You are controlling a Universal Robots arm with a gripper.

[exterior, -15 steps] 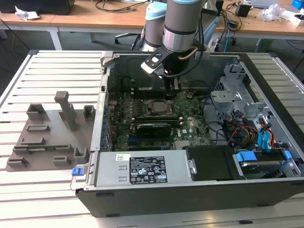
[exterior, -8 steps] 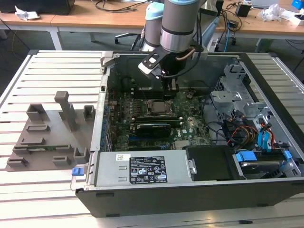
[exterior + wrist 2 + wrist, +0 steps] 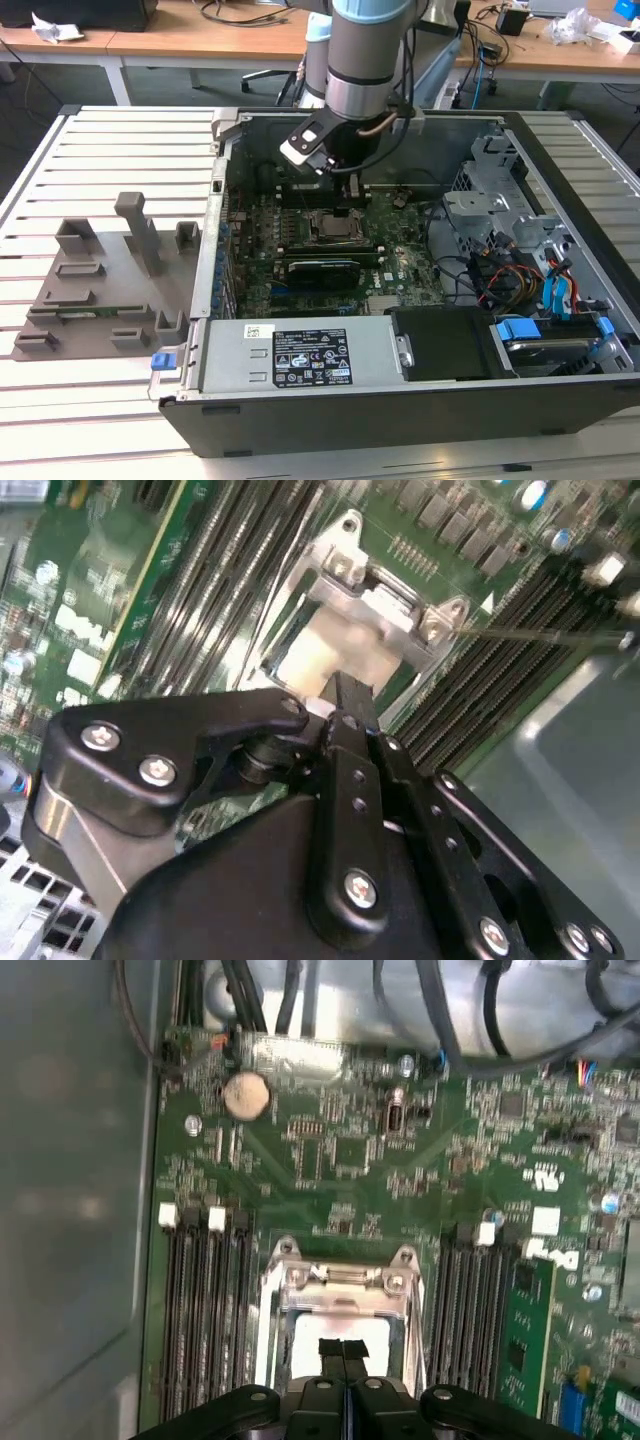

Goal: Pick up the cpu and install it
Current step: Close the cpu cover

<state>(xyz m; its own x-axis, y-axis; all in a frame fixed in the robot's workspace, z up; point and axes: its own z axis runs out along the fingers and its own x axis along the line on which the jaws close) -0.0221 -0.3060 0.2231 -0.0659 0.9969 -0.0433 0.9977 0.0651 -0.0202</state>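
Observation:
The cpu (image 3: 340, 1332) is a silvery-white square lying flat inside the metal socket frame (image 3: 285, 1290) on the green motherboard (image 3: 350, 1160). It shows pale beneath the fingers in the second wrist view (image 3: 335, 658) and near the middle of the open computer case in the exterior view (image 3: 331, 228). My gripper (image 3: 345, 1348) hangs directly over it with both black fingers pressed together, tips at or just above the chip's top; whether they touch it is unclear. The gripper's body (image 3: 350, 695) hides the nearer part of the socket. In the exterior view the gripper (image 3: 349, 203) stands just behind the socket.
Memory slots (image 3: 205, 1310) flank the socket on both sides. A long black card (image 3: 322, 270) lies in front of it. A power supply (image 3: 300, 355), a drive cage with cables (image 3: 510, 230) and the case walls (image 3: 215, 230) hem in the board. A grey fixture (image 3: 100, 280) sits outside on the slatted table.

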